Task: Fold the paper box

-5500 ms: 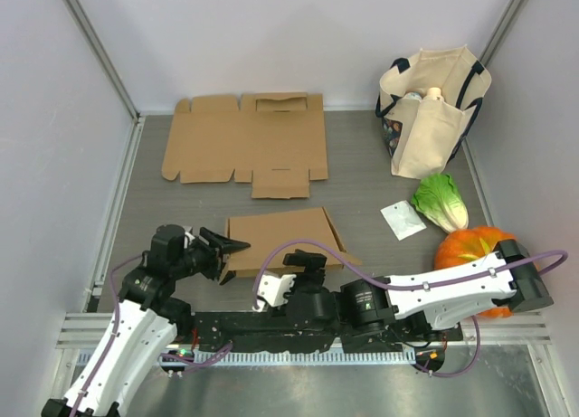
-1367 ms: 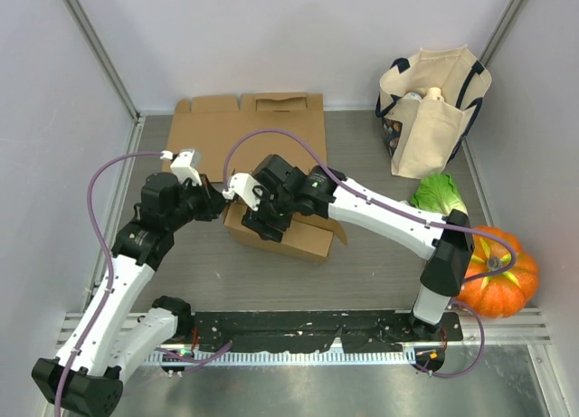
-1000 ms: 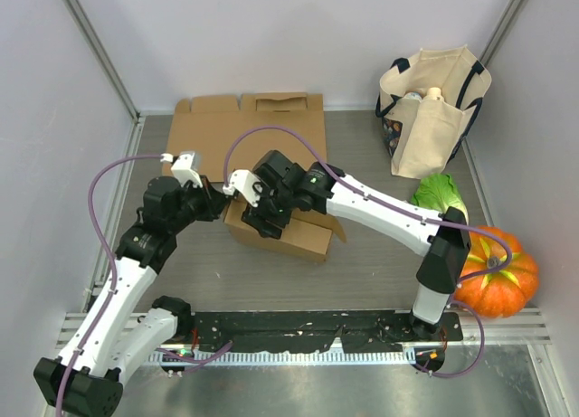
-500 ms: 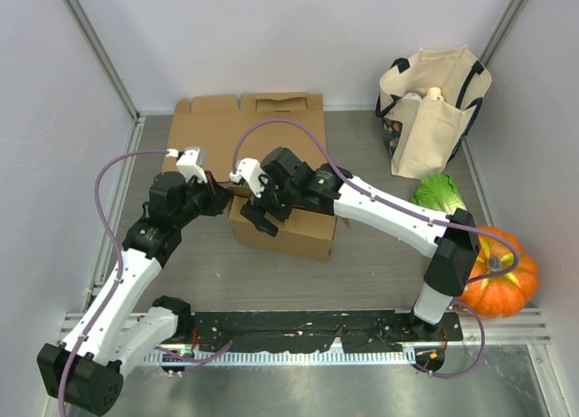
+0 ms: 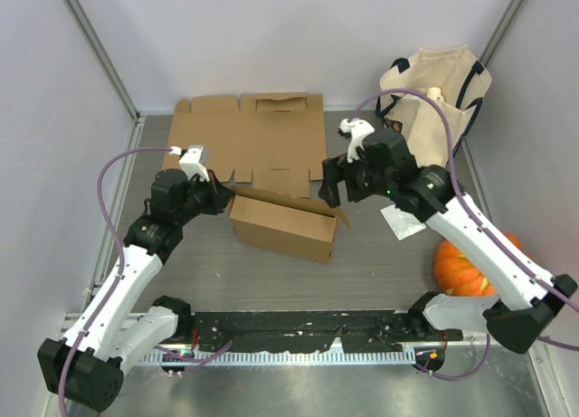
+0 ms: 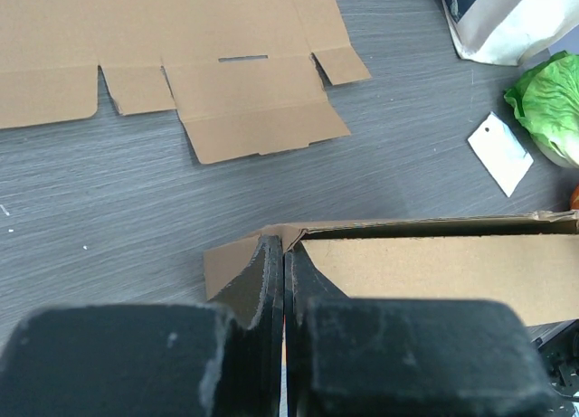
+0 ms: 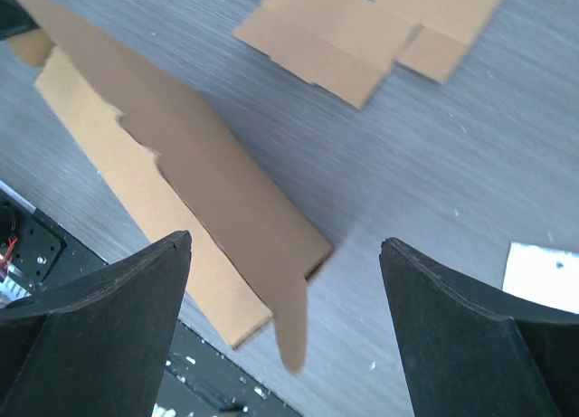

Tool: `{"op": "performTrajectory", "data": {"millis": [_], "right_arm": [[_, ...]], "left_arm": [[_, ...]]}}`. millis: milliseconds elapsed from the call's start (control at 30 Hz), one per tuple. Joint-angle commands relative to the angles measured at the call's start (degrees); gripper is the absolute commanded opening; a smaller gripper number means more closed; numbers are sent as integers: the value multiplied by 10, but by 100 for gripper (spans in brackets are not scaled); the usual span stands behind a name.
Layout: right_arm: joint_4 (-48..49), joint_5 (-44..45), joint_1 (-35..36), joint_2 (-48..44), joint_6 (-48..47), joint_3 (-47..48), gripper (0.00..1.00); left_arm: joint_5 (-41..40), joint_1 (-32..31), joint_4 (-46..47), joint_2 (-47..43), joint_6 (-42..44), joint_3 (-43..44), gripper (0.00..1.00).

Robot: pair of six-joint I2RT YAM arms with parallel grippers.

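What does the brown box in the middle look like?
The box is plain brown cardboard, half folded: a long low shape with a top panel lifted and a small flap sticking out at its right end. It stands on the grey table, and the left gripper is shut on its left corner.

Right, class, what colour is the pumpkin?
Orange. The pumpkin shows best in the top external view.
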Motion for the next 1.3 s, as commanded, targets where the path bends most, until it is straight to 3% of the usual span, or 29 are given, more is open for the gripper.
{"op": "performTrajectory", "data": {"millis": [0, 333, 400, 533, 767, 1033, 1267], "right_arm": [[-81, 23, -24, -45, 67, -30, 84], [-56, -25, -24, -102, 67, -107, 49], [-48, -25, -24, -104, 68, -114, 35], [-54, -33, -25, -94, 77, -111, 25], [-42, -62, -23, -81, 180, -104, 1], [-44, 11, -16, -85, 292, -125, 1], [-35, 134, 57, -76, 374, -144, 1]], "left_arm": [[8, 0, -67, 8, 4, -7, 0], [13, 1, -84, 8, -18, -9, 0], [14, 0, -84, 7, -18, -8, 0], [15, 1, -84, 5, -22, -9, 0], [23, 1, -87, 13, -29, -3, 0], [28, 0, -90, 12, -44, -1, 0], [35, 0, -88, 12, -55, -3, 0]]}}
